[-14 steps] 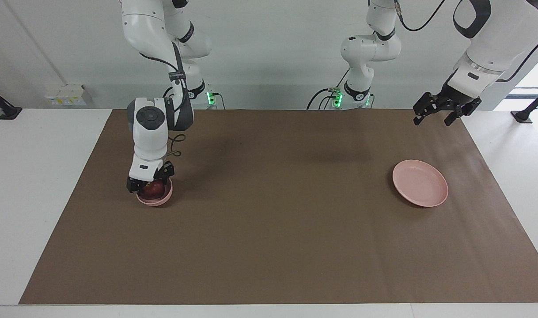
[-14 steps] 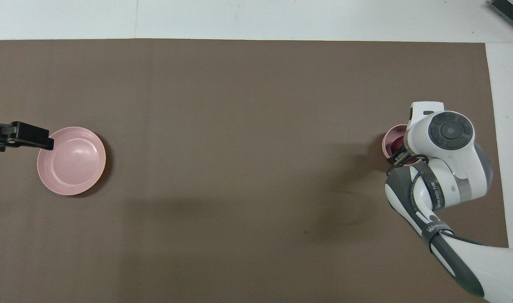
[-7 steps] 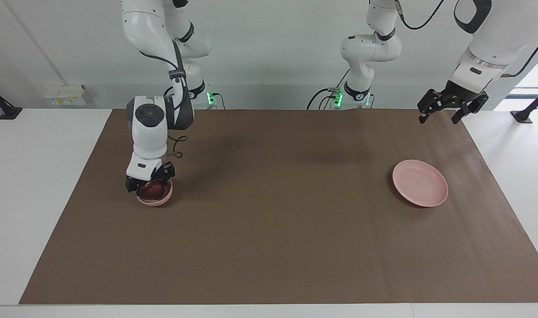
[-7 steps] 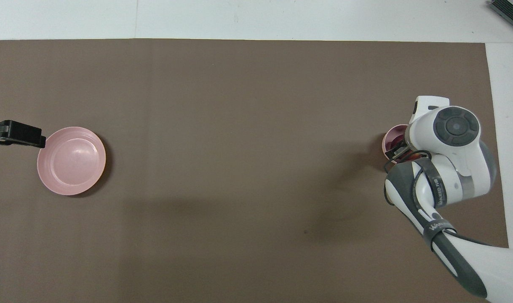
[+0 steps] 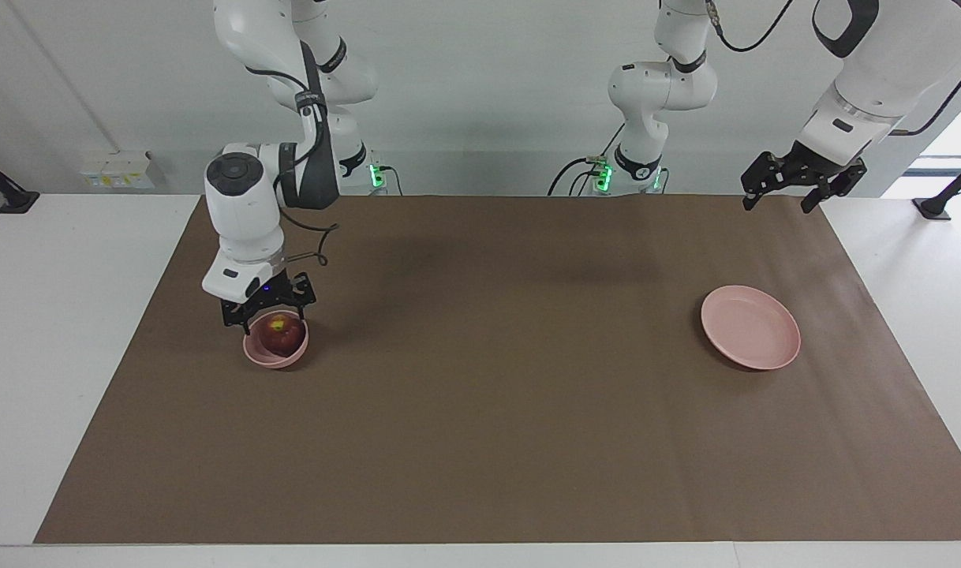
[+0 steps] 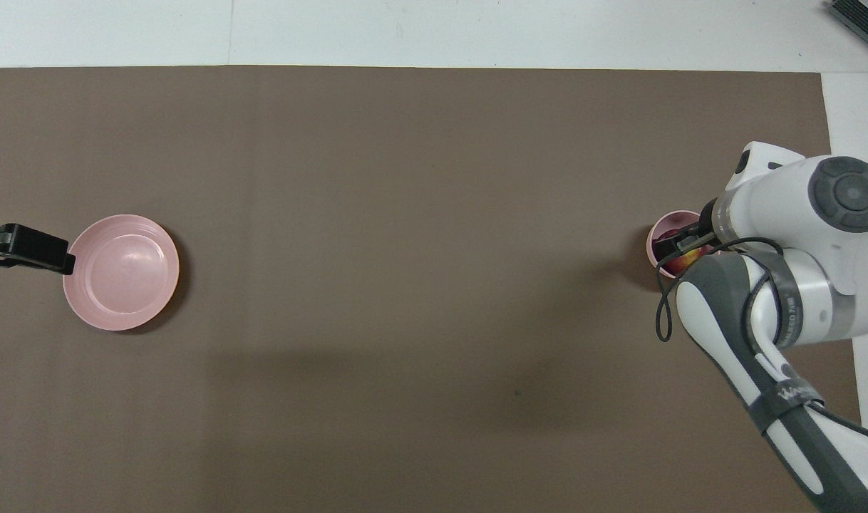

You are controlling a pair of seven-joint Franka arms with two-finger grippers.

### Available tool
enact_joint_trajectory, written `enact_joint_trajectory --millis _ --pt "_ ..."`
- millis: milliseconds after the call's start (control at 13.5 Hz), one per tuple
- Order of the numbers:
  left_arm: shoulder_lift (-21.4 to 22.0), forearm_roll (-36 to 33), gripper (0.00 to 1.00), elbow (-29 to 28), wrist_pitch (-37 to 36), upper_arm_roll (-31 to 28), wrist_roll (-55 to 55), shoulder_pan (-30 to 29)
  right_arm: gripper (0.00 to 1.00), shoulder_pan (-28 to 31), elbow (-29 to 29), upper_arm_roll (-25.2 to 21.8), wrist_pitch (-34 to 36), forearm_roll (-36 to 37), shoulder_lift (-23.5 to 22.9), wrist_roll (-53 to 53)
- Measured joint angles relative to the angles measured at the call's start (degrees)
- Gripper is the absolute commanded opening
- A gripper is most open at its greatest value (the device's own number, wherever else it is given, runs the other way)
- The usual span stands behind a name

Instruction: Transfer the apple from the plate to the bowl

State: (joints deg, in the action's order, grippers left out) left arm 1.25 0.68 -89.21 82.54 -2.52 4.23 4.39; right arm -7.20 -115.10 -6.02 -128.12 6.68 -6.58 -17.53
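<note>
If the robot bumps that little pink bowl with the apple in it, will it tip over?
Probably not: the small deep pale pink bowl sits flat, and the round dark red apple resting inside likely weighs it down. It looks light, so it might slide across the brown mat.

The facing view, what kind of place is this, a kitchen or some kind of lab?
Most likely a robotics lab, not a kitchen: two white arms are bolted at a table covered by a plain brown mat, cables run to their bases, and the only props are a plate, a bowl and an apple.
</note>
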Motion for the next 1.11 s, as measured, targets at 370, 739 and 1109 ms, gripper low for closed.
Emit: enact_joint_trajectory --millis 370,739,1109 --pt "-0.31 0.00 1.00 0.81 -0.78 0.03 0.01 0.00 1.00 0.14 2.14 -0.29 8.38 -2.58 6.97 8.19" --pt "-0.37 0.00 1.00 0.81 -0.95 0.01 0.01 0.00 1.00 0.35 14.10 -0.79 29.50 -2.78 12.12 10.26" --pt "-0.37 0.00 1.00 0.82 -1.00 0.00 0.01 0.00 1.00 0.72 25.46 -1.64 41.19 -4.00 12.17 10.26"
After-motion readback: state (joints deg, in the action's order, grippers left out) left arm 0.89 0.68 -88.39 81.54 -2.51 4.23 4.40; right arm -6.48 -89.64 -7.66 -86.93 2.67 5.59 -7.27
